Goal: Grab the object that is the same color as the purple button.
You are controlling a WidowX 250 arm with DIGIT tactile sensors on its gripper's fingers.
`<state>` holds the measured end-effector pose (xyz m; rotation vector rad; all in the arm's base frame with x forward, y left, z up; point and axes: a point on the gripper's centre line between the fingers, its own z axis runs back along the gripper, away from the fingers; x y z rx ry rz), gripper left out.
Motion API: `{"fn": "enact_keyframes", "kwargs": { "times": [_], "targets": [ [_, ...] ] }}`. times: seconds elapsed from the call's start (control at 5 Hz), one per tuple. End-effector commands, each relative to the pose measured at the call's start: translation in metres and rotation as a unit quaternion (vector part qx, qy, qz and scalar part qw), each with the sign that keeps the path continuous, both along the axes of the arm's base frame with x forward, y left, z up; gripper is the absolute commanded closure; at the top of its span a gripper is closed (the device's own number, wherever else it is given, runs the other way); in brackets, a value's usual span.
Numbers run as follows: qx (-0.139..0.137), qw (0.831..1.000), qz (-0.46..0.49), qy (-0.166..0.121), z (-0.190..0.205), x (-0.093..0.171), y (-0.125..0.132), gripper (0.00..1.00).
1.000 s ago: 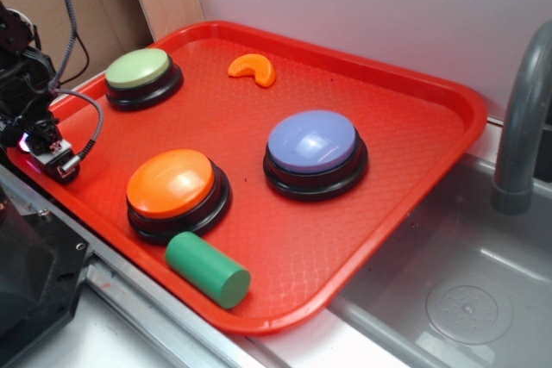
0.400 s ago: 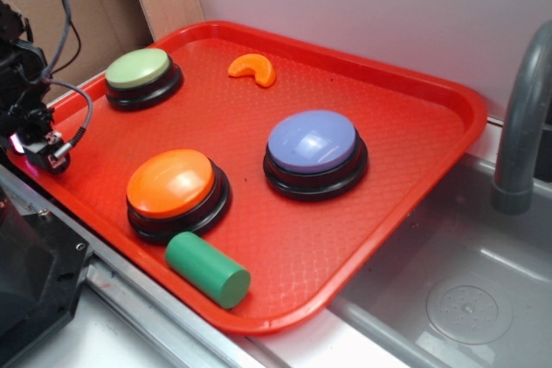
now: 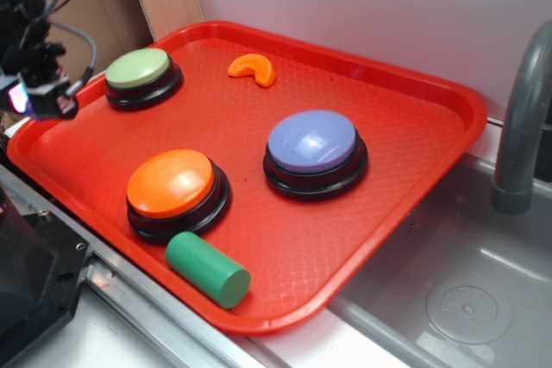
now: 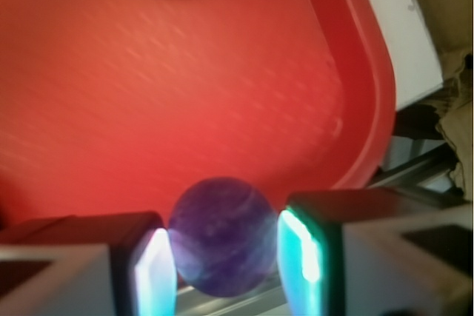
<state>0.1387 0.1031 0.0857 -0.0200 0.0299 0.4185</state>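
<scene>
1. Slippage is the big worry imo. The ball (image 4: 221,236) is round, pinched only at its two sides, so a jerky move could probably squirt it out. It'd then roll across the tray (image 3: 414,170) or drop off the left edge.
2. Second risk: the pincer (image 4: 226,264) hangs right by the tray's left rim, close to the green button (image 3: 141,76), and a cable loops beside it. A careless swing could clip the button or the rim and knock the grip loose.
3. Pincer state: narrowed down around the ball, a lit pad against each side of it, so it looks held rather than just sitting between them.
4. Where the ball is: between the jaws, seemingly lifted a bit above the tray floor near the left corner. The exterior view doesn't show it at all, only the pincer body (image 3: 39,96) there.
5. For reference, the purple button (image 3: 314,151) sits mid-tray, well apart from the pincer, and the colour matches.
</scene>
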Motion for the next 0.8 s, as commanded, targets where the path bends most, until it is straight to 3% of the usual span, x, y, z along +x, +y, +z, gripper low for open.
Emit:
{"fn": "enact_keyframes", "kwargs": {
  "times": [0.0, 0.2, 0.4, 0.6],
  "targets": [
    [-0.008, 0.993, -0.015, -0.113, 0.088, 0.055, -0.038, 1.00],
    [-0.027, 0.989, -0.022, -0.142, 0.114, 0.076, -0.055, 1.00],
    [-0.006, 0.989, -0.041, -0.142, 0.117, 0.092, -0.064, 1.00],
    [0.013, 0.993, -0.014, -0.116, 0.107, 0.094, -0.059, 1.00]
  ]
}}
